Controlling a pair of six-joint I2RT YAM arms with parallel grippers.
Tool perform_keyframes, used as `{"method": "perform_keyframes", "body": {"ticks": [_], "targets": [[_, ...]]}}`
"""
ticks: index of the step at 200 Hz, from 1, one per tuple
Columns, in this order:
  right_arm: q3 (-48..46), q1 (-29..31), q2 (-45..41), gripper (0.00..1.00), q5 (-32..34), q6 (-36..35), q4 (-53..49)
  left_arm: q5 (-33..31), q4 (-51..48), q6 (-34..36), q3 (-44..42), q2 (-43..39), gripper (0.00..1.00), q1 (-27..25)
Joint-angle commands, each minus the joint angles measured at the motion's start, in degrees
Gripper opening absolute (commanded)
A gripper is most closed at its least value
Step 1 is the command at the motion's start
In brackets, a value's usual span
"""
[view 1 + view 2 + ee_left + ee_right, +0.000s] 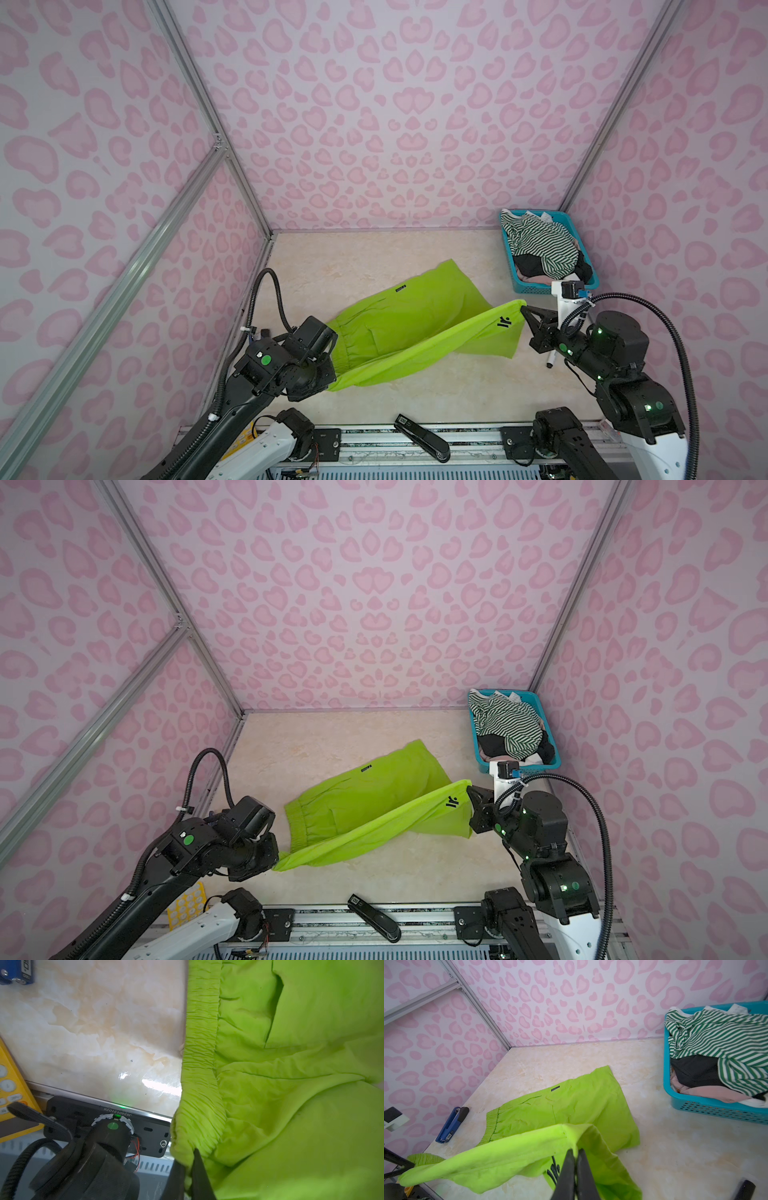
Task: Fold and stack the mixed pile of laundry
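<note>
Two pinches hold the shorts [415, 316]: your left gripper [188, 1159] at the waistband, your right gripper [524, 308] at a hem corner. The near edge hangs raised, the rest flat on the table [353, 266]. Keep it taut and carry both ends across together so the edges match.

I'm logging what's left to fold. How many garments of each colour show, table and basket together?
Lime-green shorts: 1
Striped green-and-white top: 1
Black garment: 1
Beige-pink garment: 1
Total: 4 told apart; white cloth in the basket may add more.
</note>
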Motion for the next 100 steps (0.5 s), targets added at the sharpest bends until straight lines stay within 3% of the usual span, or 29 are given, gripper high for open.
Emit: {"method": "perform_keyframes", "body": {"ticks": [1, 39, 76, 100], "targets": [[1.17, 0.03, 4.62, 0.0, 2.07, -1.18, 5.42, -3.78, 3.06, -0.15, 1.19, 2.28, 0.02, 0.15], [6.59, 0.07, 20.34, 0.0, 0.86, -1.74, 14.93, -5.6, 15.86, 2.43, 3.54, 12.06, 0.02, 5.61], [12.16, 0.02, 35.43, 0.0, 0.52, -3.77, 20.44, 0.24, 23.77, 8.91, 4.3, 18.27, 0.02, 17.64], [15.29, 0.06, 45.53, 0.0, 1.69, -4.74, 22.76, 2.07, 27.51, 14.1, 6.22, 24.12, 0.02, 22.16]]}}
